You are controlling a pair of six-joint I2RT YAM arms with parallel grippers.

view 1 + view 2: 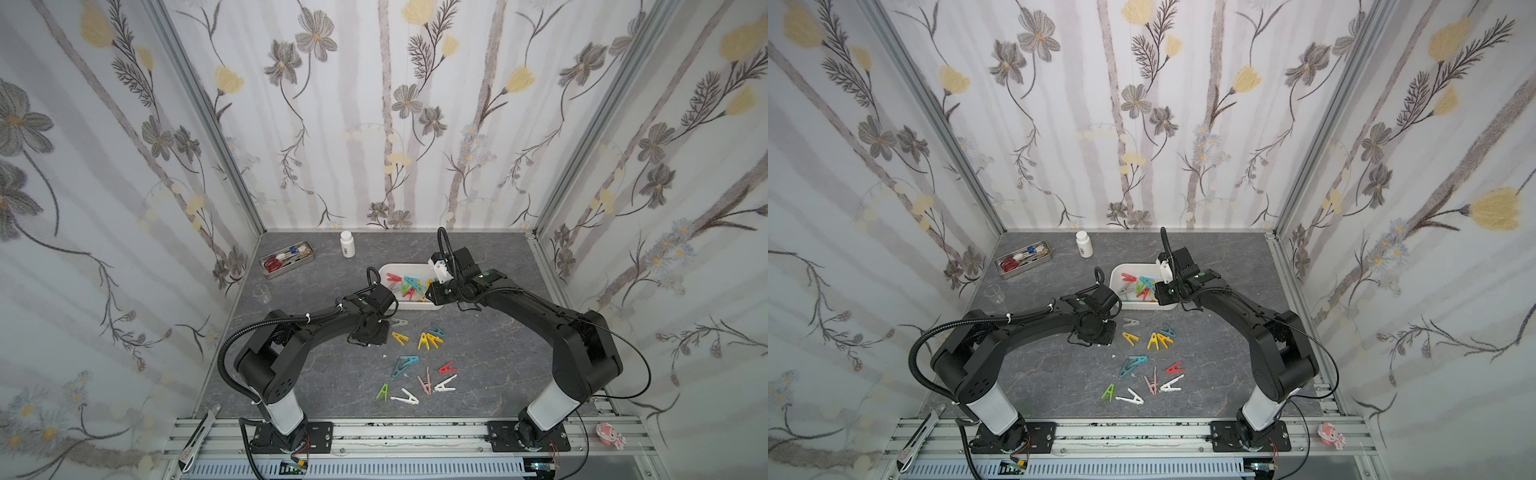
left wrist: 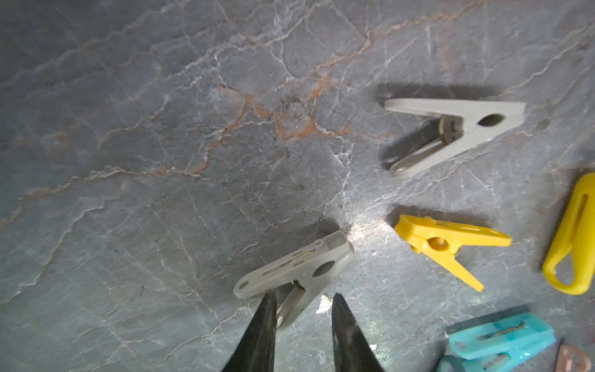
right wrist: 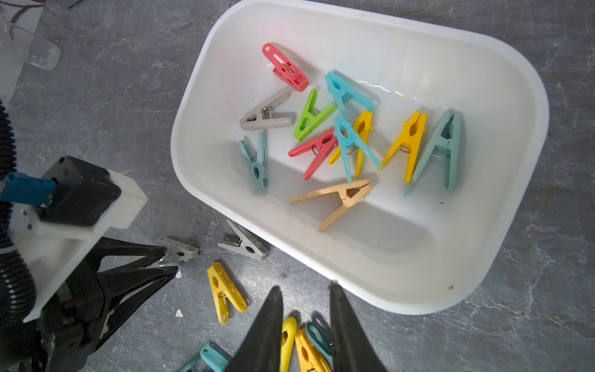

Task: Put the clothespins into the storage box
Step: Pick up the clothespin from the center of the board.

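Left wrist view: the left end effector [image 2: 304, 293], jaws parted, straddles one leg of a pale grey plastic clothespin [image 2: 299, 267], so an off-centre pinch could flick it away.

FREE: bare tabletop [image 1: 332, 386] left of the loose clothespins [image 1: 406, 361] and behind the storage box [image 1: 415, 306] | BLOCKED: left gripper [image 3: 169, 264] low between box wall and pins, beside a grey pin [image 3: 180, 252]; right gripper [image 3: 306, 290] over box's near corner | EDGE: metal tray [image 1: 286, 259], bottle [image 1: 347, 244], beaker [image 1: 262, 293] at back left
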